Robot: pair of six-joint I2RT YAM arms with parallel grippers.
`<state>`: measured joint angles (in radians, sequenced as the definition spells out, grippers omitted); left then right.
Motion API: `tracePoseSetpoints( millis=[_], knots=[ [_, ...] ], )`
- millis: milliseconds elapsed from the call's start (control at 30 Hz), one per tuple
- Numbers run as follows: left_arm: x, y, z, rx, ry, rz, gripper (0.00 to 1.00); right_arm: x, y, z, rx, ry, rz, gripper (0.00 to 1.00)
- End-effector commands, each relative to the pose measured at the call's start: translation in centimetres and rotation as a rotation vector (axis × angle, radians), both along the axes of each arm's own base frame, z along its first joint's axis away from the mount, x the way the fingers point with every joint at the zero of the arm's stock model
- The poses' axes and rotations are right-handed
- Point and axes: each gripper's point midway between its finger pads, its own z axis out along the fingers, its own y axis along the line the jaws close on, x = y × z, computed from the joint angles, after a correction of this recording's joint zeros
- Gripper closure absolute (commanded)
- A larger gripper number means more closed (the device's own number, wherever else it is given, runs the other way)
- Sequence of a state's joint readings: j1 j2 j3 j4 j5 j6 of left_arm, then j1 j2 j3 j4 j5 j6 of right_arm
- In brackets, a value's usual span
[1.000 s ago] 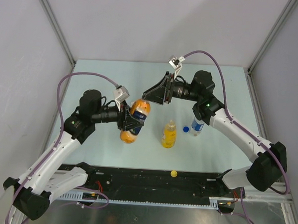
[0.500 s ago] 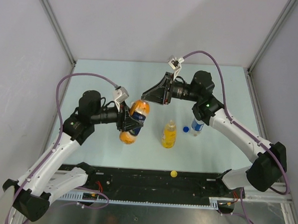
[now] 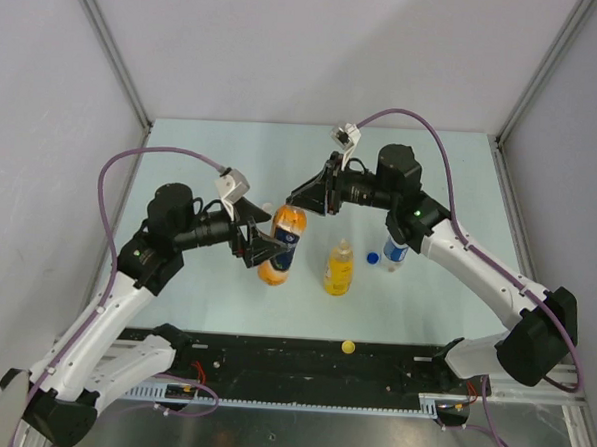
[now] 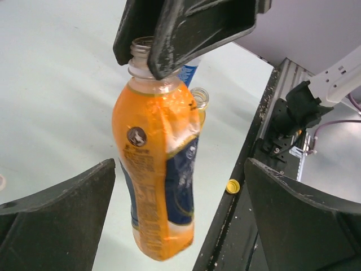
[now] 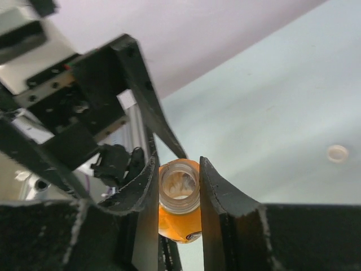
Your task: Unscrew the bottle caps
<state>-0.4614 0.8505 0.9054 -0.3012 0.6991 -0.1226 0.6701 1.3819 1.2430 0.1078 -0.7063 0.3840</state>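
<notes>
**Neck of orange bottle (image 3: 280,251) clamped in right gripper (image 5: 179,189)**

The right gripper was clenched on the bottle's uncapped neck, and the bottle hung above the table (image 3: 202,148). The left gripper (image 4: 177,169) stood wide open, its fingers flanking the bottle's body without touching it.

Above, right gripper (image 4: 141,62) pinching open neck of orange bottle (image 4: 158,175) — bottle hanging slightly tilted. Below, left gripper (image 4: 177,169) standing wide, fingers flanking bottle, not touching. Further below, yellow cap (image 4: 232,185) lying on black rail (image 4: 248,169).

Robot lab cell, 2 arms (image 3: 109,309) on table (image 3: 212,149), grey panel walls (image 3: 318,44), aluminium frame (image 3: 111,48)
</notes>
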Motion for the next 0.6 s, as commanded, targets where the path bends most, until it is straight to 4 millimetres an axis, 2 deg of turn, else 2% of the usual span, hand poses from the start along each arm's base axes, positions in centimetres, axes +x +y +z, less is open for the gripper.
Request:
tracePoseSetpoints(
  millis=[0,200,333,567],
  knots=[
    [1.2,1.3,2.5,-0.019,-0.121,0.111,0.01,2.2,-1.1,0.8,-0.034,-0.11,-0.171,1.0],
    [1.6,2.1,2.4,-0.011,-0.142,0.166,0.01,6.0,-2.1,0.8,-0.094,-0.236,-0.425,1.0],
    [1.6,2.1,2.0,-0.007,-0.134,0.167,0.01,8.2,-3.7,1.5,-0.14,-0.333,-0.608,1.0],
    [1.7,2.0,1.2,0.006,-0.118,0.166,0.01,10.0,-6.3,2.3,-0.231,-0.455,-0.793,1.0]
  ],
)
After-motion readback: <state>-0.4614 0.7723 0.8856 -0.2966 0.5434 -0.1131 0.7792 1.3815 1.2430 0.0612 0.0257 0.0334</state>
